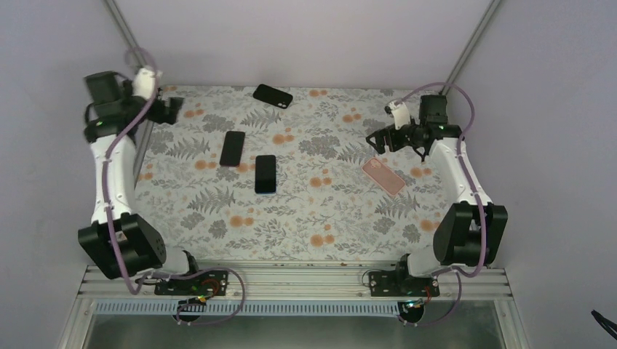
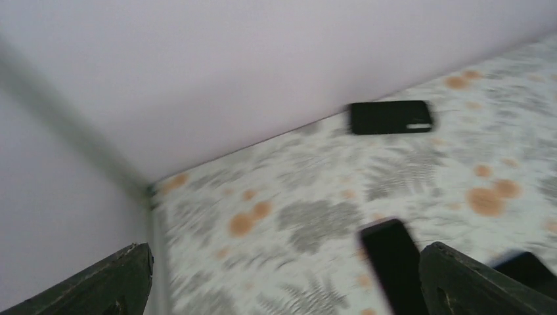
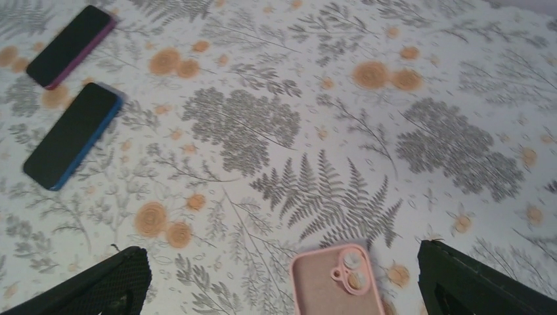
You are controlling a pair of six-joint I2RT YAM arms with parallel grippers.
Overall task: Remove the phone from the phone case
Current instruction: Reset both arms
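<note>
Above the floral table, left pincer and right pincer gape wide, each holding nothing.

A counter under a white cover printed with grey ferns and orange flowers fills the middle. A plain pale lilac wall stands behind it and on both sides. A slanting left post and right post reach the far corners. A ribbed metal rail runs along the near edge.
</note>
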